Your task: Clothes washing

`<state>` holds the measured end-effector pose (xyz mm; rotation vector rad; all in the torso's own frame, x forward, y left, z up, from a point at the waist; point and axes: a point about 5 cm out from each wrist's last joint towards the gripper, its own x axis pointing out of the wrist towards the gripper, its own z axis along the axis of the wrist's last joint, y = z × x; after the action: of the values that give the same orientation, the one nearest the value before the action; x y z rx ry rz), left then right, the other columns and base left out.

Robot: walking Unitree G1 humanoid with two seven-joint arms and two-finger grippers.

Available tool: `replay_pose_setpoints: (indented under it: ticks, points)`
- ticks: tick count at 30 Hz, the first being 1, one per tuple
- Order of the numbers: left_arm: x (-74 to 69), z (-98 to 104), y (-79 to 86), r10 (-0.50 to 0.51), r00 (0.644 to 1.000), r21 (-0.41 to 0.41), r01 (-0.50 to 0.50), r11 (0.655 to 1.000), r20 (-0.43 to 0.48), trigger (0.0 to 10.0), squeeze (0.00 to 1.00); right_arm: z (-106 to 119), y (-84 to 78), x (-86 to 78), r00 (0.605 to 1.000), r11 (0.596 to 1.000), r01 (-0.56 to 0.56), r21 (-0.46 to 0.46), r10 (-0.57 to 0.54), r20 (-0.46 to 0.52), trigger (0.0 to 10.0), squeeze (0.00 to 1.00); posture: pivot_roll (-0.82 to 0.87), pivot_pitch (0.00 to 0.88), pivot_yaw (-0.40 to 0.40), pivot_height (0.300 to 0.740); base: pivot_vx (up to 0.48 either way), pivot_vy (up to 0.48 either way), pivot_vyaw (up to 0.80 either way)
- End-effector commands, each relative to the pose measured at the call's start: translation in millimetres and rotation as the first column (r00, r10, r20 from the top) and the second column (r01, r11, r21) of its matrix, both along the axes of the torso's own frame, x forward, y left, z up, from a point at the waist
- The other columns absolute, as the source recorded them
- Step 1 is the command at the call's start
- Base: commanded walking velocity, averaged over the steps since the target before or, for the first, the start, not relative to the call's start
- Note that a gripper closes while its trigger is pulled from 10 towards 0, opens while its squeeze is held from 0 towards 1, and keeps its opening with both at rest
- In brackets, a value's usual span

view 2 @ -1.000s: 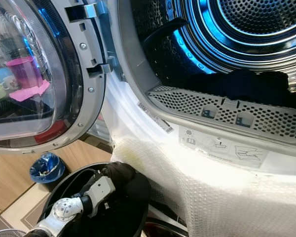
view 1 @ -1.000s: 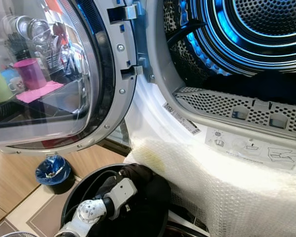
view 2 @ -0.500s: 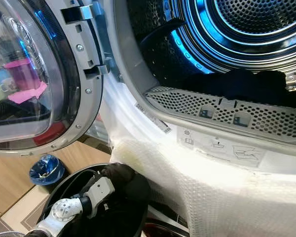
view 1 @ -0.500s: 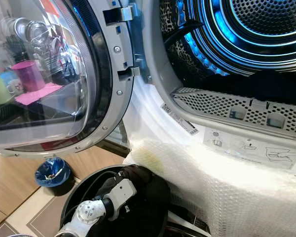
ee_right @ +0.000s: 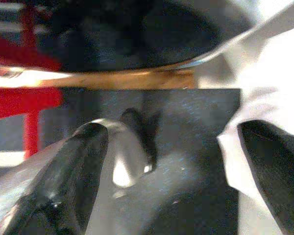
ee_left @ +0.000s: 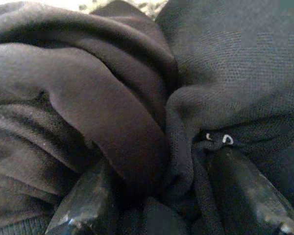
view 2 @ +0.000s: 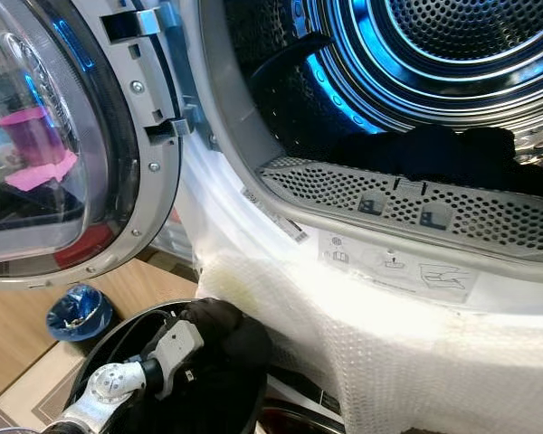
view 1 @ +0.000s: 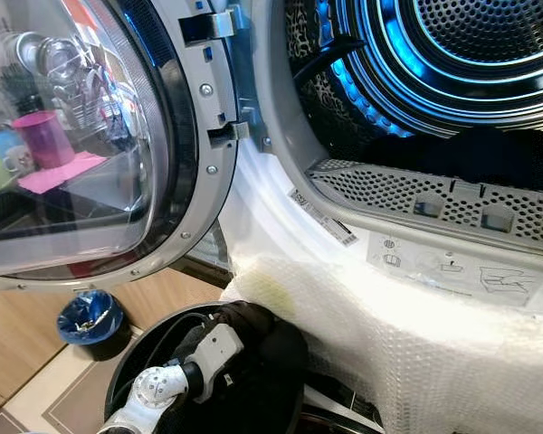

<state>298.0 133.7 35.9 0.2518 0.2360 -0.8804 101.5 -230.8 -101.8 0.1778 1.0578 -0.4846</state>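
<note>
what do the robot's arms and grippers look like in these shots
The left arm is silver, with a round ribbed joint, a light grey boxy wrist block and a black cable looping beside it. The left gripper has two long glossy black fingers, scuffed at the edges. The right gripper has the same two shiny black fingers, rounded at the tips.

Camera view slightly farther right.

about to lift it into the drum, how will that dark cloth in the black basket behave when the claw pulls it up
The dark cloth lies in soft folds, so it will probably go limp and drape from the left claw. It looks thin and likely light. With folds bunched between the fingers, the grip may catch only some layers, so a hanging tail could drag on the black basket rim.
</note>
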Motion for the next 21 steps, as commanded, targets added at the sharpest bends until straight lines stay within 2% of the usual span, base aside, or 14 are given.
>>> replay_pose_setpoints:
  ticks: [1,3,5,7,11,14,15,17,18,21]
  points:
    - [-3.6,-5,14.2,0.022,0.999,0.013,-0.022,1.0,-0.049,10.0,0.0,-5,6.6,-10.8,0.999,1.0,0.01,0.011,-0.01,-0.047,10.0,0.0,-0.02,0.0,0.146,0.74,0.0,0.0,0.0]
    - [-3.5,1,27.3,0.037,0.997,-0.009,-0.038,0.999,-0.062,10.0,0.0,-9,13.5,-16.8,0.997,1.0,0.019,0.021,-0.018,-0.079,10.0,0.0,-0.01,0.0,0.148,0.74,0.0,0.0,0.0]
    - [-4.9,10,41.2,0.002,0.997,-0.008,-0.002,1.0,-0.079,10.0,0.0,-12,23.0,-21.4,0.996,0.999,0.012,0.047,-0.007,-0.092,10.0,0.0,0.02,0.0,0.145,0.74,0.0,0.0,0.0]
    - [-4.4,15,46.6,-0.017,0.996,0.006,0.017,1.0,-0.084,10.0,0.0,-13,26.2,-22.8,0.996,0.998,0.023,0.064,-0.017,-0.092,10.0,0.0,0.02,0.0,0.145,0.74,0.0,0.0,0.0]
    - [1.9,39,63.7,-0.101,0.993,0.115,0.107,0.988,-0.054,10.0,0.0,-14,31.6,-22.0,0.994,0.997,-0.027,0.077,0.035,-0.103,10.0,0.0,0.07,0.002,0.141,0.74,0.0,0.0,0.0]
    - [5.4,50,70.5,-0.116,0.992,0.14,0.121,0.983,-0.041,10.0,0.0,-14,31.3,-20.6,0.994,0.997,-0.025,0.074,0.032,-0.102,10.0,0.0,0.08,0.006,0.142,0.74,0.0,0.0,0.0]
    - [7.6,68,76.7,-0.189,0.981,0.221,0.192,0.956,-0.033,10.0,0.0,-13,33.3,-14.1,0.993,0.995,-0.065,0.074,0.072,-0.096,10.0,0.0,0.11,0.016,0.142,0.74,0.0,0.0,0.0]
    - [4.4,75,77.8,-0.256,0.964,0.25,0.266,0.931,-0.074,10.0,0.0,-13,35.3,-11.0,0.991,0.994,-0.084,0.074,0.091,-0.097,10.0,0.0,0.11,0.017,0.142,0.74,0.0,0.0,0.0]
    - [1.9,79,77.7,-0.276,0.955,0.254,0.294,0.921,-0.104,10.0,0.0,-13,36.4,-9.1,0.991,0.993,-0.086,0.075,0.092,-0.094,10.0,0.0,0.12,0.022,0.147,0.74,0.0,0.0,0.0]
    - [-11.5,85,69.6,-0.368,0.904,0.178,0.407,0.896,-0.215,10.0,0.0,-12,41.0,-2.3,0.991,0.992,-0.1,0.08,0.106,-0.082,10.0,0.0,0.12,0.026,0.156,0.74,0.0,0.0,0.0]
